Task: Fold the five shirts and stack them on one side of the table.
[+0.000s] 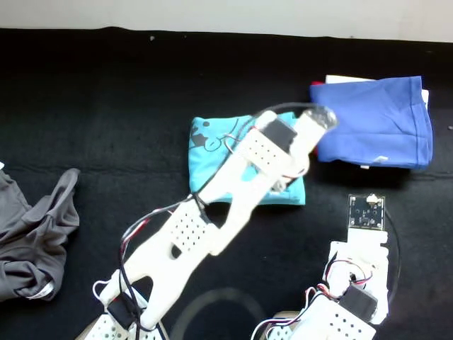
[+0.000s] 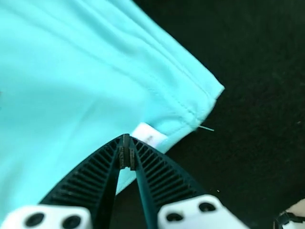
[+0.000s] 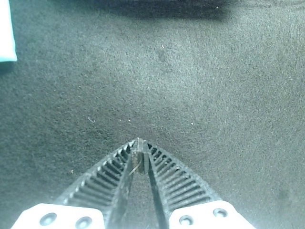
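Shirts spread over the table, both pincers closed

A turquoise shirt (image 1: 212, 152) lies folded flat near the middle of the black table (image 1: 106, 106). To the right of it, towards the far edge, a blue shirt (image 1: 375, 120) lies folded on top of some white cloth (image 1: 340, 79), whose edge shows at the far side. These two folded shirts lie just beside each other but apart, with a strip of bare table between them. A grey shirt (image 1: 35, 234) lies crumpled at the table's left edge, well apart from the others.

The left arm (image 1: 233, 191) stretches slantwise across the turquoise shirt, its wrist over the shirt's right side. In the left wrist view the left pincer (image 2: 126, 155) has its tips pressed together at the hem of the turquoise shirt (image 2: 71, 95), right beside a small white tag (image 2: 148, 136) near the shirt's corner. Whether any cloth is caught between the tips cannot be told.

The right arm (image 1: 361, 283) sits at the near right corner of the table. The right pincer (image 3: 138, 155) is also closed, tip against tip, with nothing in it, above bare black tabletop. A sliver of pale cloth (image 3: 7, 33) shows at the border of the right wrist view.
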